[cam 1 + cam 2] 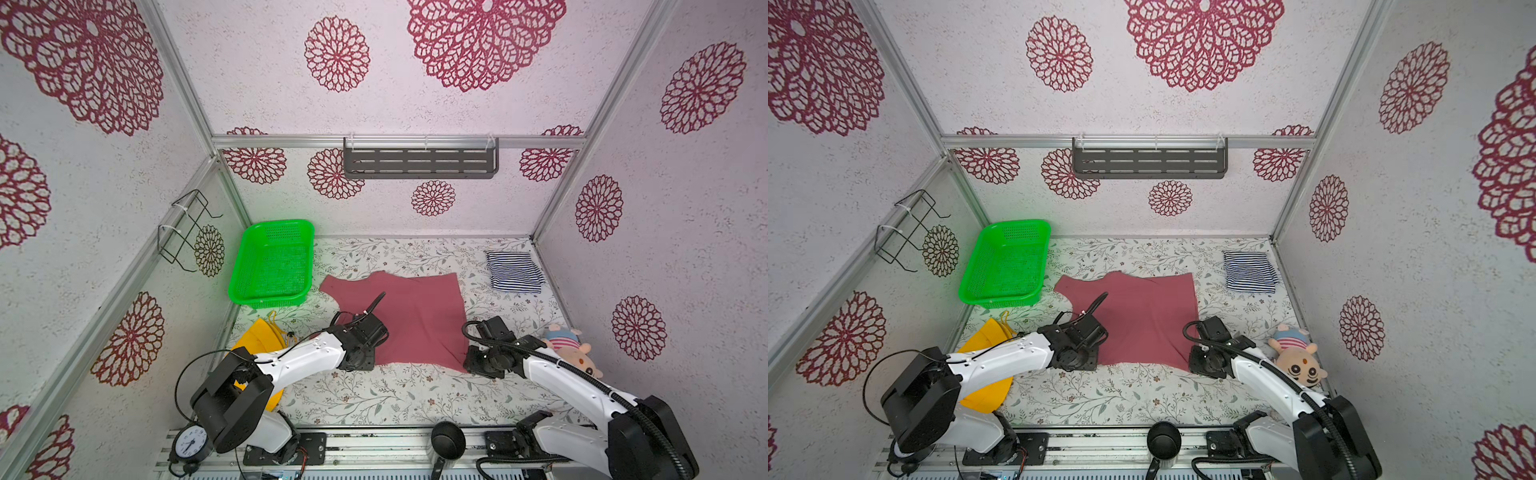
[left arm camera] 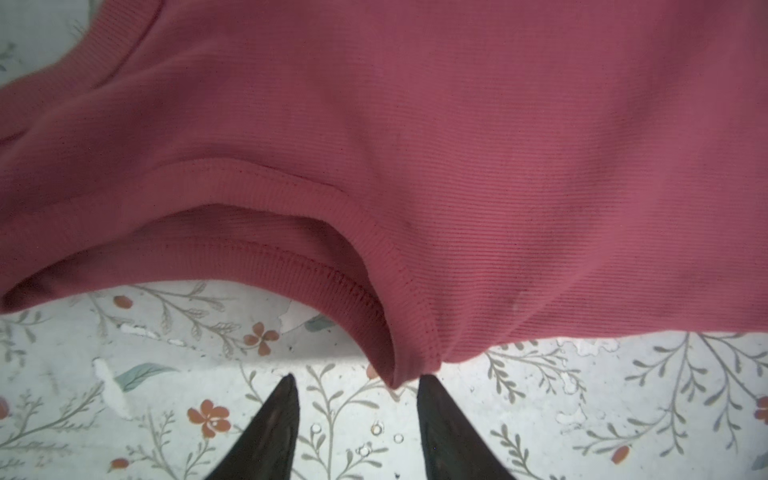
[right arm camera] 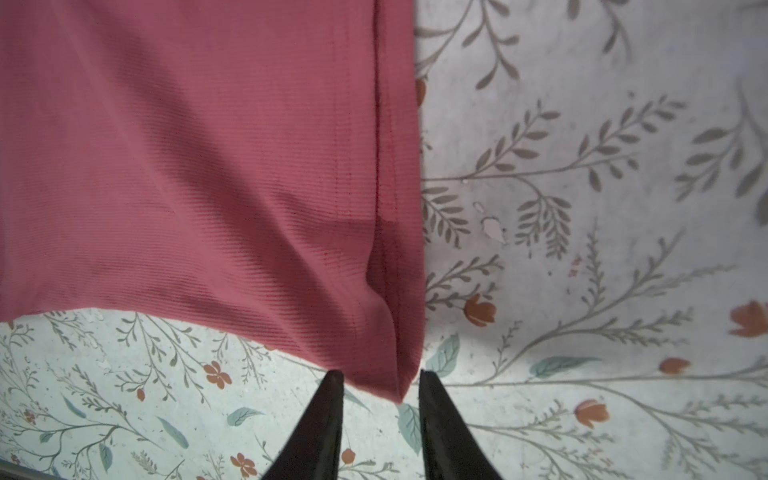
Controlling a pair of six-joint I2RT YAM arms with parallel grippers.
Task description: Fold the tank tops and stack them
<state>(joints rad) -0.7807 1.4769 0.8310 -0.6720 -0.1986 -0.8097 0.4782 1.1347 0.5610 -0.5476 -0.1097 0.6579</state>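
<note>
The plain rose-red tank top (image 1: 415,316) lies spread flat in the middle of the floral table in both top views (image 1: 1142,316). The folded navy-and-white striped tank top (image 1: 513,272) rests at the back right. My left gripper (image 2: 357,378) is at the red top's near left corner, low over the table and open; the cloth's corner tip lies just inside the gap, not pinched. My right gripper (image 3: 380,374) is at the near right corner, also open, with that corner of the hem lying loose between the fingertips (image 3: 426,386).
A green basket (image 1: 272,262) stands at the back left. A yellow cloth hat (image 1: 259,340) lies under the left arm. A plush toy (image 1: 575,349) sits by the right wall. A clock (image 1: 190,444) and a black ladle (image 1: 448,440) are at the front rail.
</note>
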